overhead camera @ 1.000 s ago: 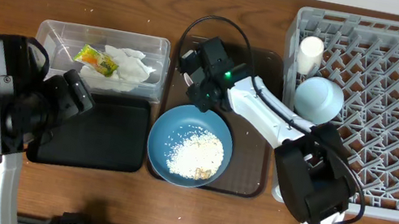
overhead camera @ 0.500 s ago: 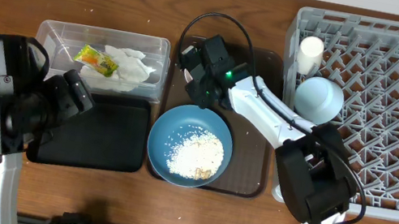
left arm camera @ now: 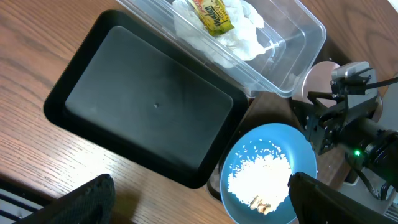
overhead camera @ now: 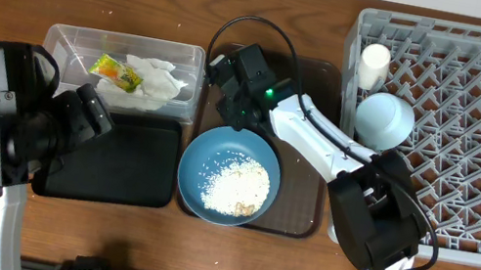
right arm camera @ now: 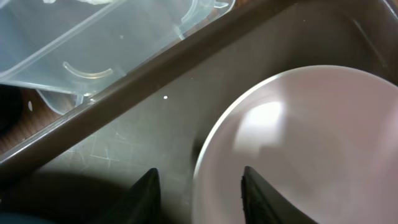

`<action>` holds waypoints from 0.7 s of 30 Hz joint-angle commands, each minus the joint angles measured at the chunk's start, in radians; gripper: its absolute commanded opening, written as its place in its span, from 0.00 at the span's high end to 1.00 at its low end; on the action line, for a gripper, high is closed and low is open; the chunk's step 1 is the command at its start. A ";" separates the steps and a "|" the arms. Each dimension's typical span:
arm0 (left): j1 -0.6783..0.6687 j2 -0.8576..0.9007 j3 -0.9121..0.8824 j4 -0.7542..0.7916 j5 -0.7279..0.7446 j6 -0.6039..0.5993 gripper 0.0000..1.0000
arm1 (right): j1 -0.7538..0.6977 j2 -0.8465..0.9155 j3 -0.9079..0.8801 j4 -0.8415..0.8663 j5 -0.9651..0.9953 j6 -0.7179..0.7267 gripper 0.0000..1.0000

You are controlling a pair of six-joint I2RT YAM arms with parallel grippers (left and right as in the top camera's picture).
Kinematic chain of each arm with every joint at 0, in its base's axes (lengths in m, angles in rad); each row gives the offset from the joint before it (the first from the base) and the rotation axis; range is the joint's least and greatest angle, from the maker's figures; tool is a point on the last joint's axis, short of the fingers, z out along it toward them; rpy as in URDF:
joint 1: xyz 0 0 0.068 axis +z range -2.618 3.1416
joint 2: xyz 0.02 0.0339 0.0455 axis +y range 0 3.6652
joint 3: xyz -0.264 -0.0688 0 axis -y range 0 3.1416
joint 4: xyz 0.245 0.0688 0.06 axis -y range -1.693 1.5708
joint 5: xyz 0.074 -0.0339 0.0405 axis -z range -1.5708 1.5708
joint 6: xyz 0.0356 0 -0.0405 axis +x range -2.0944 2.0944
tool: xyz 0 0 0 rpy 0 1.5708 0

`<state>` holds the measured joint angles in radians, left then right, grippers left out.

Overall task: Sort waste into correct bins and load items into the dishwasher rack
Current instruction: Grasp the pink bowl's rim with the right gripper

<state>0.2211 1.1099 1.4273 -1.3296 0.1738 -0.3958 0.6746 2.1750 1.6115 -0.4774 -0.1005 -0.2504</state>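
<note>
My right gripper [right arm camera: 202, 198] is open over the brown tray, its fingers either side of the rim of the small white bowl [right arm camera: 311, 143]. In the overhead view the gripper [overhead camera: 234, 102] hides that bowl. The blue dish [overhead camera: 202, 153] holds white rice [overhead camera: 237, 184] and sits at the tray's front. The clear tub [overhead camera: 128, 38] holds the napkin [overhead camera: 159, 81] and the snack wrapper [overhead camera: 115, 73]. The black tray [overhead camera: 117, 158] is bare. My left gripper [left arm camera: 202, 196] is open and empty above its left part. The rack [overhead camera: 477, 147] holds the white cup [overhead camera: 373, 64] and the light-blue bowl [overhead camera: 384, 119]. The chopsticks are out of view.
The brown serving tray [overhead camera: 296, 214] lies between the bins and the rack. The tub wall [right arm camera: 93, 37] is close to the left of my right gripper. My right arm's links stretch across the tray's right side.
My right gripper has shifted slightly left over the white bowl. The left arm has not moved.
</note>
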 commanded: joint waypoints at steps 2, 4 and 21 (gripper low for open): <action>0.005 0.001 0.016 -0.001 -0.009 -0.002 0.08 | 0.000 -0.041 0.023 0.000 -0.004 -0.010 0.64; 0.005 0.001 0.016 -0.001 -0.009 -0.002 0.09 | 0.000 -0.041 0.023 0.000 -0.004 -0.010 0.66; 0.005 0.001 0.016 -0.001 -0.009 -0.002 0.09 | 0.000 -0.041 0.023 -0.043 0.023 -0.013 0.78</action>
<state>0.2211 1.1099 1.4273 -1.3293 0.1734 -0.3958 0.6746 2.1746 1.6115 -0.5232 -0.0963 -0.2520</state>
